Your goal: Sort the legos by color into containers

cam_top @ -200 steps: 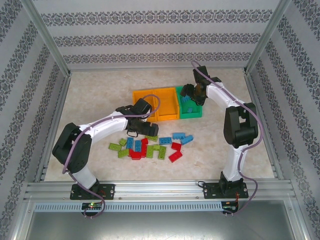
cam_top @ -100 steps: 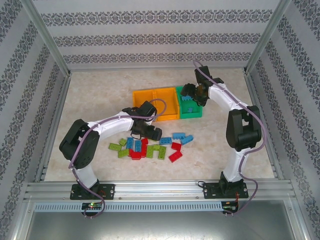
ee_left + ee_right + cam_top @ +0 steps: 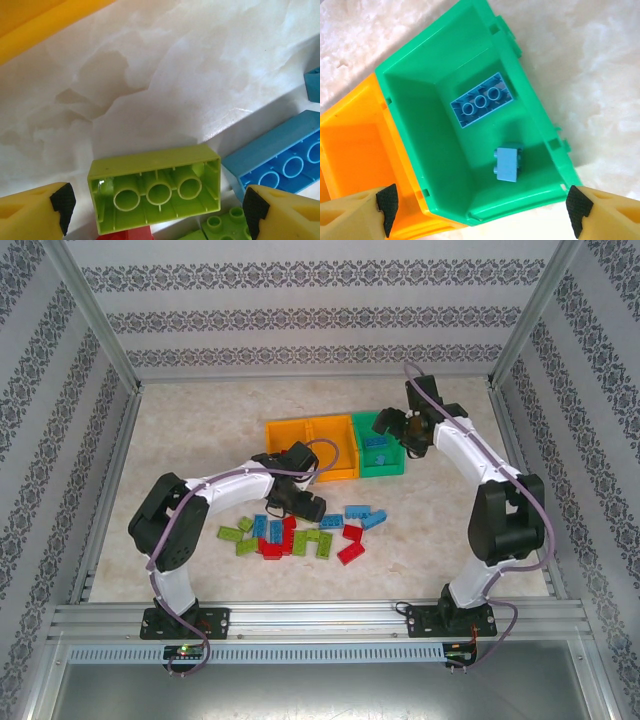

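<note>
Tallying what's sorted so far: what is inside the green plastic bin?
Inside the green plastic bin: a long blue brick lying underside-up and a small blue brick on its side. Only the floor beneath them is covered.

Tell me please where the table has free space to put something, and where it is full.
Free: the far strip between the containers and the back wall; the left side beside the orange container; the near-right patch between the legos and the right arm's base. Crowded: the legos in front of the containers, under the left claw.
</note>
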Robot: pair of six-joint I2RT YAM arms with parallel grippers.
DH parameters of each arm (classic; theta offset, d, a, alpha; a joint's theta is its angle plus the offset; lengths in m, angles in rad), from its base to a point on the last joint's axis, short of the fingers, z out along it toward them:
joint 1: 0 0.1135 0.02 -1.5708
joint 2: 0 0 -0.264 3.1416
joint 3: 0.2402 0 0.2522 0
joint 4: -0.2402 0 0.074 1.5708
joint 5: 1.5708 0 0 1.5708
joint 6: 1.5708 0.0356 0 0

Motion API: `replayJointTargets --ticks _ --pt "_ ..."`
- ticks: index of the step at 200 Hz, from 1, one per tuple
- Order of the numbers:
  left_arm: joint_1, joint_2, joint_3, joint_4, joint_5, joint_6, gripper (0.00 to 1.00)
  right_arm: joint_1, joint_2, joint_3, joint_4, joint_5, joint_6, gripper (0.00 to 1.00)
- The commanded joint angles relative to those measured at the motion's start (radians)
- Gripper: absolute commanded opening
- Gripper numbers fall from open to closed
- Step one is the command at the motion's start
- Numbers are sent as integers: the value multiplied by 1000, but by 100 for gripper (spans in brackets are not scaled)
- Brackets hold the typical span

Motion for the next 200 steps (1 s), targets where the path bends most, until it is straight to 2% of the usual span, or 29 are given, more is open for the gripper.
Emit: replayJointTargets --ticks 1,82,154,200 --pt "-17 22 26 -38 -11 31 88 -27 -54 -44 1 28 -21 90" --pt "-19 68 55 -66 -62 48 81 -84 -142 -144 -10 33 -34 92" --pt "-19 71 57 -42 -62 24 63 -91 -224 -257 -33 74 -82 92" --pt "-19 50 44 -33 -64 -2 61 -94 -262 -316 -42 97 -97 93"
